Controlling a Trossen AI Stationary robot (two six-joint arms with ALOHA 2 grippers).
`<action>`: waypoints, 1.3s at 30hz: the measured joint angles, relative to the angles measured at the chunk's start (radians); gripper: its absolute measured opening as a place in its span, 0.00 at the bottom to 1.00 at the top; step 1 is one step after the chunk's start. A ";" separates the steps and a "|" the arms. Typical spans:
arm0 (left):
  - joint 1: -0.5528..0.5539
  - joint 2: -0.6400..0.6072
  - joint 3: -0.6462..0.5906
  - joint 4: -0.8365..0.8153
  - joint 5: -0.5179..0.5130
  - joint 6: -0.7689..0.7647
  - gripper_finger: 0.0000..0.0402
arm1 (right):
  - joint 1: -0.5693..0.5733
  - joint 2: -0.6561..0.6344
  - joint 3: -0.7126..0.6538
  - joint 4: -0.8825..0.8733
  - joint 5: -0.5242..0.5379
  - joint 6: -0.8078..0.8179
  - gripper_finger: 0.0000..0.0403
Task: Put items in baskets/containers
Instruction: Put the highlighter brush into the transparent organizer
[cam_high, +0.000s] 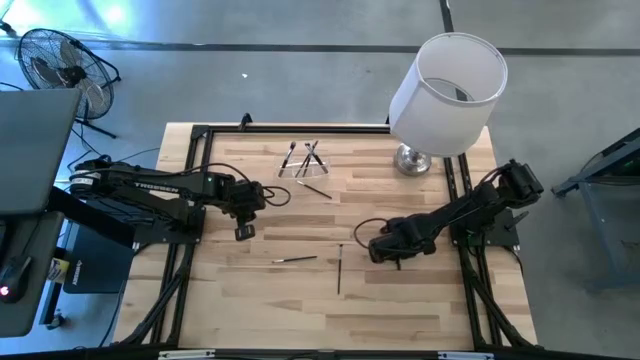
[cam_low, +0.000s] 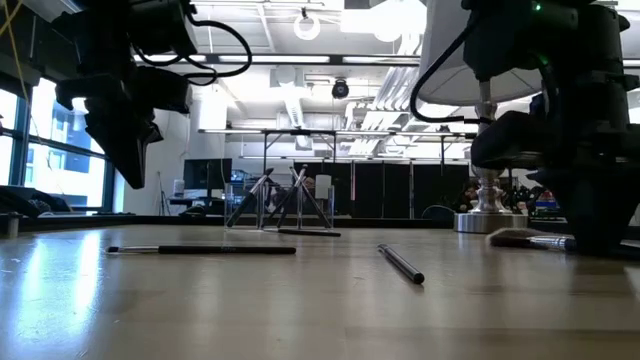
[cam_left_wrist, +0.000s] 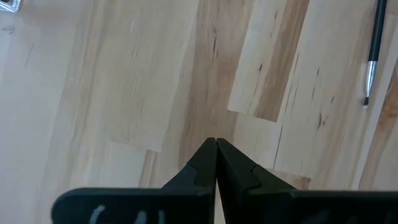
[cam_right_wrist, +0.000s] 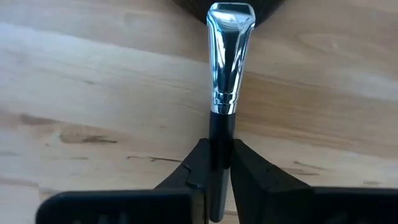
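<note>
A clear holder stands at the table's far middle with several slim brushes leaning in it; it also shows in the low view. Three dark brushes lie flat on the wood: one by the holder, one and one nearer the front. My right gripper is low over the table's right middle, shut on a brush with a silver ferrule. My left gripper hangs shut and empty above the table's left middle, fingers pointing down. My right gripper pinches the brush's black handle just behind the silver ferrule, between its two fingers. The fingers come from above and lie across the handle. The brush lies level at table height, dark head to the left; whether it is clear of the wood I cannot tell.
A big white lampshade on a silver base stands at the far right corner. A black frame runs along the table's edges. Bare wood lies in the front half around the two loose brushes. A fan stands off the table.
</note>
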 joint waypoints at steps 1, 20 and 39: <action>0.000 0.000 0.000 0.000 0.000 0.000 0.00 | 0.000 0.000 -0.001 0.004 0.001 -0.023 0.08; 0.000 0.000 0.000 0.020 -0.004 0.034 0.00 | -0.003 0.013 0.070 0.217 0.303 -0.224 0.08; 0.019 -0.087 0.000 0.022 -0.041 -0.044 0.00 | -0.267 0.010 0.073 0.772 0.369 -0.857 0.08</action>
